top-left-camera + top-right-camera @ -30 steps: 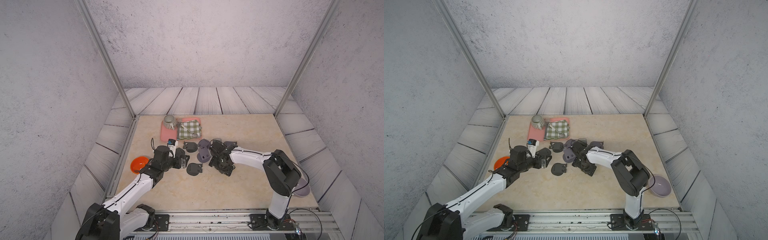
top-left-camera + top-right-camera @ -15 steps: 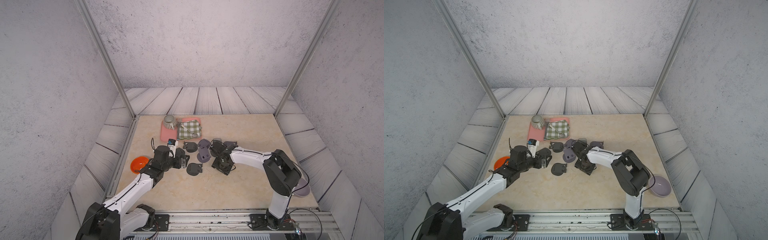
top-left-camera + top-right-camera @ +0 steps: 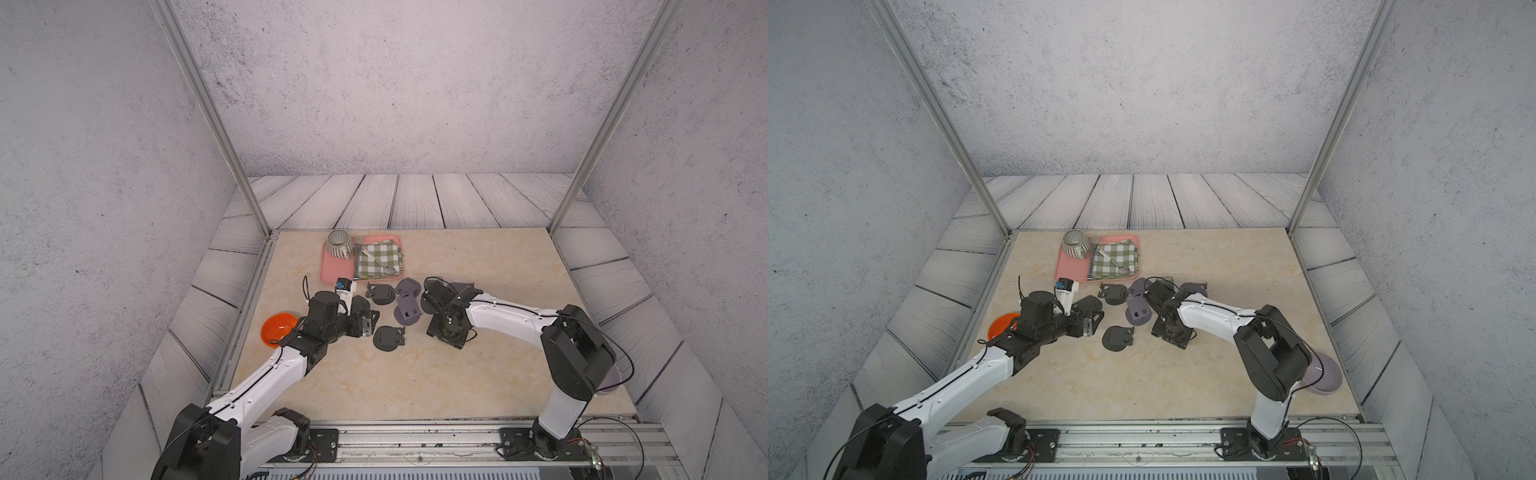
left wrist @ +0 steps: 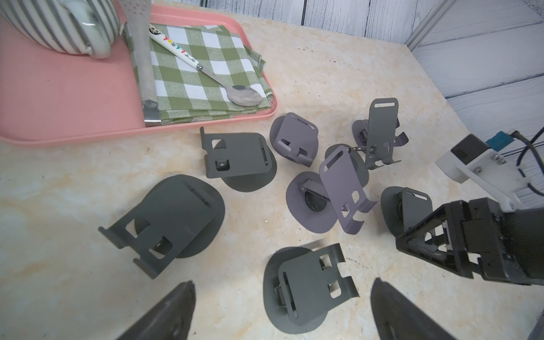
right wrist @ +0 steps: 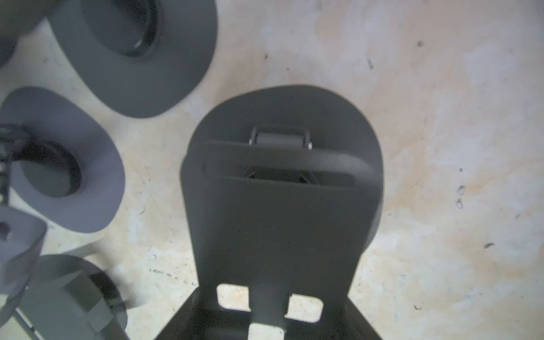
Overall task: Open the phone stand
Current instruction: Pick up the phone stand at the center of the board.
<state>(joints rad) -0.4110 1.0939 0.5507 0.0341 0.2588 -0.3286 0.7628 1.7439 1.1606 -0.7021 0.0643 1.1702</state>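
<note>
The phone stand (image 5: 282, 220) is dark grey, with a round base on the marble top and a plate tilted a little off it. My right gripper (image 5: 272, 323) is shut on the plate's lipped end, one finger at each side edge. In the left wrist view the same stand (image 4: 412, 212) shows beside the right gripper (image 4: 441, 244). In both top views the right gripper (image 3: 449, 330) (image 3: 1173, 330) points down at mid-table and hides most of the stand. My left gripper (image 4: 282, 282) (image 3: 365, 322) is open, hovering near a folded dark stand (image 4: 306, 288) (image 3: 388, 336).
Several other stands crowd the middle, some unfolded, such as a purple one (image 4: 341, 188) (image 3: 407, 311) and a dark upright one (image 4: 381, 132). Behind them a pink tray (image 3: 332, 270) holds a striped mug (image 3: 338, 244), checked cloth (image 3: 378, 259) and spoon. An orange bowl (image 3: 277, 328) sits left, a purple bowl (image 3: 1325, 374) right.
My right gripper's jaws have narrowed onto the stand's plate and then held still. The left arm and its open gripper have not moved.
</note>
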